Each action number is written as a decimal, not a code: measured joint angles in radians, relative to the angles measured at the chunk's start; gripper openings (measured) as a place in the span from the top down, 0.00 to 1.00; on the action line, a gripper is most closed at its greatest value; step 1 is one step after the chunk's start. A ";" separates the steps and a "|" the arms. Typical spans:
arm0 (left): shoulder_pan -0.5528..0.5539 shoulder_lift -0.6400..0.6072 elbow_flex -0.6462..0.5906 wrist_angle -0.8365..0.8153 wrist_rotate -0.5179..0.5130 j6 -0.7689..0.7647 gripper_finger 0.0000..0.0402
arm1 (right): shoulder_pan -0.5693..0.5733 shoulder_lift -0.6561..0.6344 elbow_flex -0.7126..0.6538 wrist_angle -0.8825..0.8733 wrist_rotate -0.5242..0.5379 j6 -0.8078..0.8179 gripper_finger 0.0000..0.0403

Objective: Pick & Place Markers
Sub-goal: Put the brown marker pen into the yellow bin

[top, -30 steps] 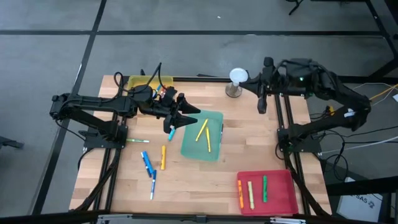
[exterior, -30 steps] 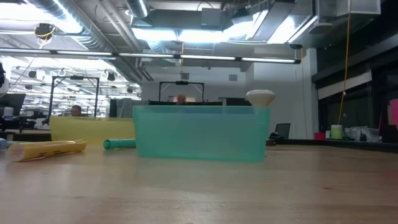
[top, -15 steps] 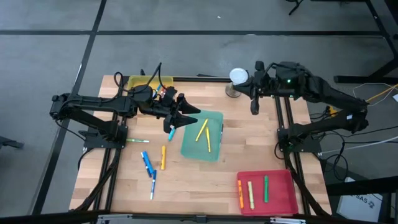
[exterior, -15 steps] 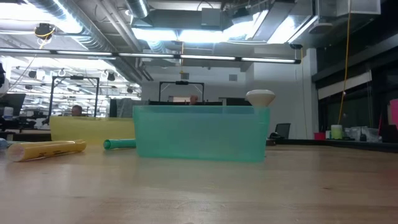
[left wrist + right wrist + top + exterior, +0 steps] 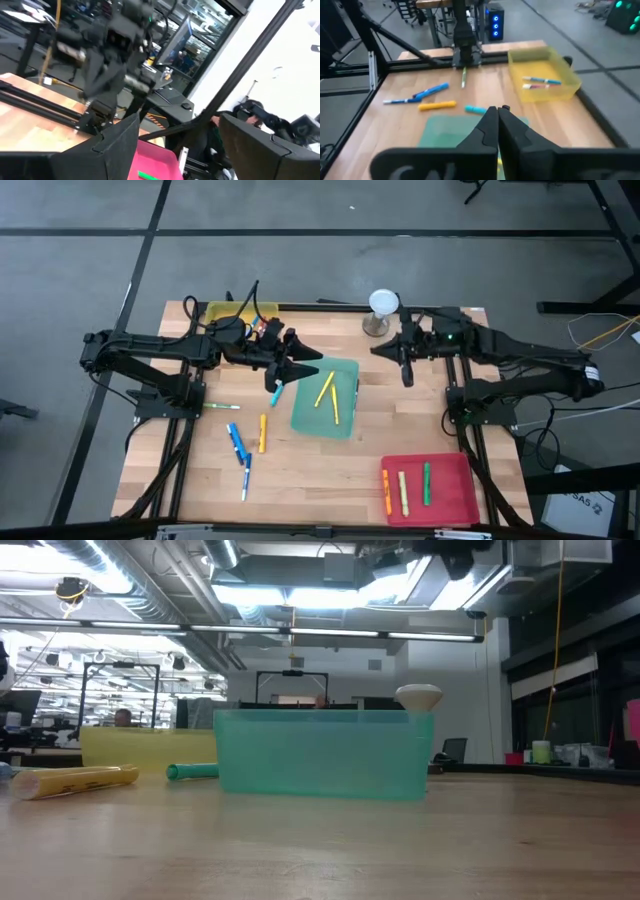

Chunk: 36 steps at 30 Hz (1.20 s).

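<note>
From above, the left arm reached across the table (image 5: 300, 470) from its left side, its left gripper (image 5: 298, 367) held over the near edge of the green tray (image 5: 345, 420), fingers spread wide with nothing between them; a teal marker (image 5: 275, 392) lay just below those fingertips on the wood, and two yellow markers (image 5: 328, 395) lay in the tray just beyond them. The right arm stretched in from the right, its right gripper (image 5: 406, 370) pointing left and slightly down beside a white-topped stand (image 5: 382, 305), fingers pressed together and empty, well apart from any marker. Blue markers (image 5: 238, 448) and an orange marker (image 5: 263, 432) lay on the wood near the left gripper; more markers sat in the red tray (image 5: 460, 500). At table height, the green tray's wall stood ahead, with a yellow tray (image 5: 150, 748) and a marker behind it. The left wrist view showed its two fingers (image 5: 117, 145) far apart, the other arm blurred beyond them. The right wrist view showed closed fingertips (image 5: 496, 117) above the green tray, with loose markers ahead and two in the yellow tray.
</note>
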 joint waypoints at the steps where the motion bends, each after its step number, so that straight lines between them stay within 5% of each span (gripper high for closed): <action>1: 0.000 0.000 0.000 0.000 -0.011 0.001 0.34 | 0.000 -0.013 -0.033 0.017 -0.001 0.013 1.00; 13: 0.000 0.000 0.000 -0.023 -0.150 0.004 0.34 | 0.001 -0.050 -0.370 0.259 -0.106 0.062 1.00; 21: 0.003 0.000 0.000 -0.183 -0.270 0.031 0.34 | 0.001 -0.049 -0.487 0.282 -0.133 0.010 1.00; 36: 0.027 0.000 0.000 -0.240 -0.246 0.030 0.34 | 0.001 0.147 -0.571 0.384 -0.065 -0.007 1.00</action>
